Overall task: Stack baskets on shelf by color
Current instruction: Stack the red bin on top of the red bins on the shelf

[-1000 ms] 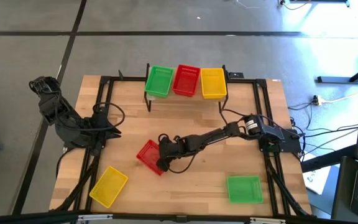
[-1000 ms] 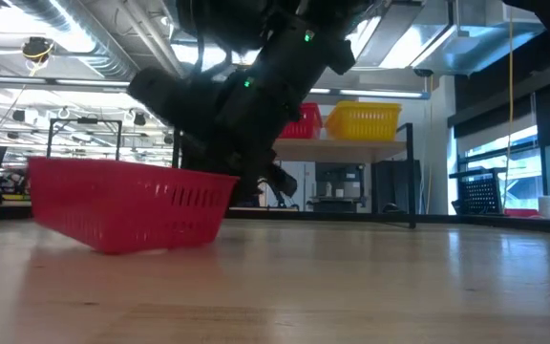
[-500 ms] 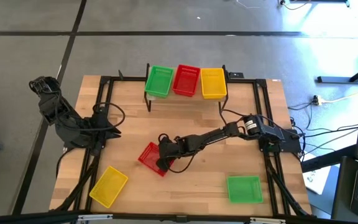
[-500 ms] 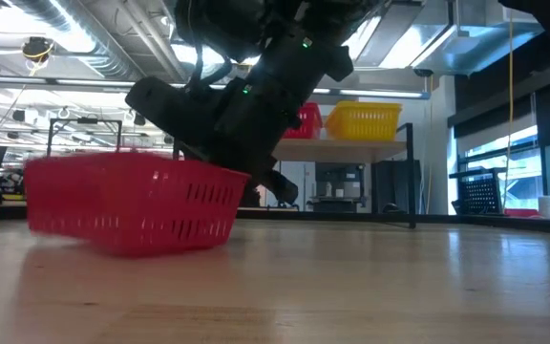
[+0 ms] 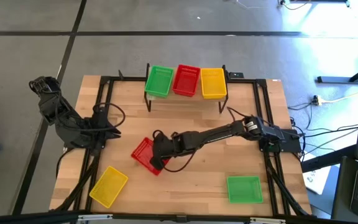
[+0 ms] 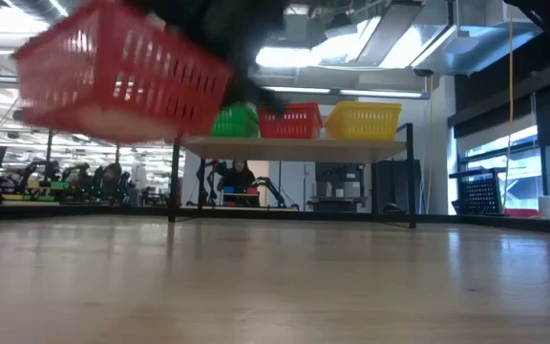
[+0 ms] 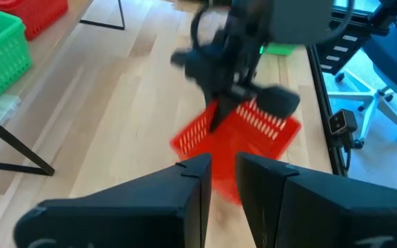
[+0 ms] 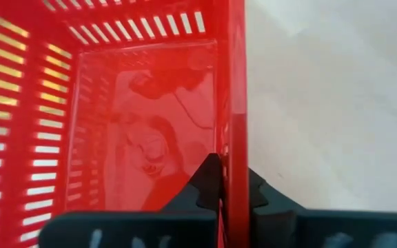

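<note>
Right gripper [image 5: 156, 157] clamped on the rim of a red basket [image 5: 143, 154], held off the table mid-front and apparently tilted, while left gripper [image 7: 220, 180] waits at the table's left edge, fingers slightly apart on nothing, and the shelf [image 5: 185, 98] carries green, red, yellow baskets.

Grey tiled floor [image 5: 166, 37] around wooden tabletop [image 5: 197, 180]. Far room: ceiling strip lights [image 6: 304, 53], windows [image 6: 504, 153] right, blue office chair [image 7: 384, 62], cables [image 5: 328, 130] right of table.
</note>
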You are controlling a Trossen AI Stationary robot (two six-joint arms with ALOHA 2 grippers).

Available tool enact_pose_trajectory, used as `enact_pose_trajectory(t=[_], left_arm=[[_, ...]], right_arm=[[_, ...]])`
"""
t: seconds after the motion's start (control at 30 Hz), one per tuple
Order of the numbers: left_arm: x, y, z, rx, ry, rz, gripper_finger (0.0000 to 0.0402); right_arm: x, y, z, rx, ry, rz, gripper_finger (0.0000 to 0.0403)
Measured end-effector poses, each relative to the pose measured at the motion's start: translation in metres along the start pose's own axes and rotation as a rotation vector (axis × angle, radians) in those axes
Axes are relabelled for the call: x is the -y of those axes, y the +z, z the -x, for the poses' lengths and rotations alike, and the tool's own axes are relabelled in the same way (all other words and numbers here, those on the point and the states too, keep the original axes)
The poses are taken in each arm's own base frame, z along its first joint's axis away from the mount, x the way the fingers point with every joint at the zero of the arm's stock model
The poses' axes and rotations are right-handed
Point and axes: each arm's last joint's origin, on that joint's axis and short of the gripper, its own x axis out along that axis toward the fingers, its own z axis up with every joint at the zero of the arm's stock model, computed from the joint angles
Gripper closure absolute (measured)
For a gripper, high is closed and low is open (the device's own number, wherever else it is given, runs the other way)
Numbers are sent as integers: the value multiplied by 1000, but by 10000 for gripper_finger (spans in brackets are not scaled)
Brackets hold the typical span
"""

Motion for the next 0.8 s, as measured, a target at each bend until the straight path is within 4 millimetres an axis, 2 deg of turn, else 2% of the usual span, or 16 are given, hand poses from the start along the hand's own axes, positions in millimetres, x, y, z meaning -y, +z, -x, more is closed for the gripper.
enact_pose_trajectory(t=[0.27,0.47,0.6,0.8], left_arm=[[1,0,0,-16,-20,-60,344],[1,-1,0,-15,-20,-143,344],[1,-1,0,-19,-25,-185,344],[1,-2,0,-42,-59,-214,344]], right_arm=[[-22,16,74,120,-143,-92,403],[-23,14,112,245,-184,-301,403],[-21,11,130,344,-213,-425,403],[-12,22,159,546,-206,-637,403]])
